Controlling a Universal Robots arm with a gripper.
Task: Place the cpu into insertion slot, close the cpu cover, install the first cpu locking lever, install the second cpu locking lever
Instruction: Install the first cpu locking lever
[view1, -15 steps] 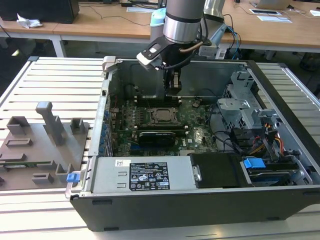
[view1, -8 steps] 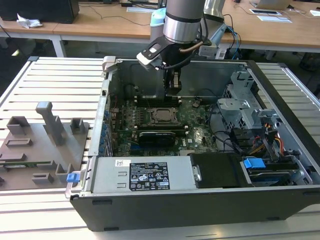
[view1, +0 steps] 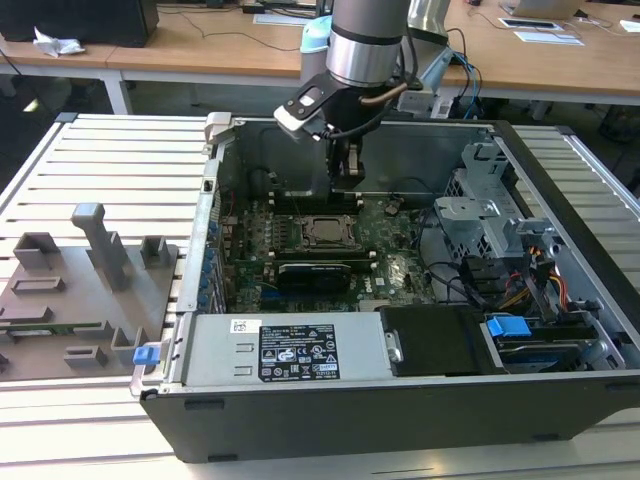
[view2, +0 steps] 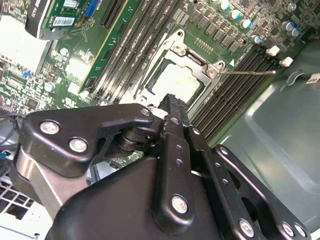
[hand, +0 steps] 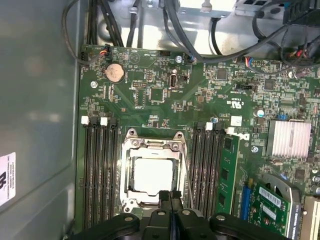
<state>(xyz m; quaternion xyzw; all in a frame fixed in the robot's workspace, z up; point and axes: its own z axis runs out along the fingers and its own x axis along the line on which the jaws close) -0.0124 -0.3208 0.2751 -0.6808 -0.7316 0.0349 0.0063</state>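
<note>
The cpu (hand: 152, 175) lies framed by the cpu cover (hand: 151, 145) — memory slots (hand: 102, 170) flank them on either side.

The arm (view1: 365, 40) is a silver-grey cylinder with a dark band. A pale grey camera box (view1: 305, 108) and a brown cable (view1: 385, 95) sit at its wrist. The gripper (view2: 172, 100) is matte black, and its linkage bars (view2: 70, 135) are studded with silver screws (view2: 179, 204).

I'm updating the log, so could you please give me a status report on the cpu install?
Gripper shut, at cpu cover edge. Cpu seated, cover down. One lever sticking out sideways.
</note>
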